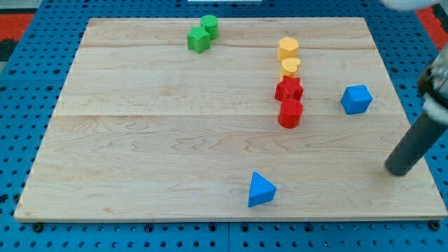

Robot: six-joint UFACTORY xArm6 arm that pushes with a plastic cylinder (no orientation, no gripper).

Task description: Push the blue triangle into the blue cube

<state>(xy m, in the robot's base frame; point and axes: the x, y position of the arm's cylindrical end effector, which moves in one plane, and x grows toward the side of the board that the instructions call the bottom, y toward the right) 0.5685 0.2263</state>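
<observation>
- The wooden tabletop filled most of the frame, lying on a blue pegboard that showed along its edges.
- The blue triangle sat near the lower edge of the frame, a little right of centre, well apart from every other block.
- Its sharpest visible corner pointed toward the top of the frame, and a blunter corner faced the right; no clear long axis could be made out.
- The blue cube stood in the right part of the frame, above and to the right of the triangle, with bare wood between the two.
- The dark rod came in from the right edge, slanting down to the left; the tip rested near the tabletop's right edge, below the cube and to the right of the triangle, touching neither.
- The arm carried no jaws, so nothing was gripped.
- Right of centre in the upper half, a column ran downward: a yellow block, a second yellow block, a red block and a red cylinder-like block, each close against the next.
- Two green blocks sat close together near the top edge, left of centre.
</observation>
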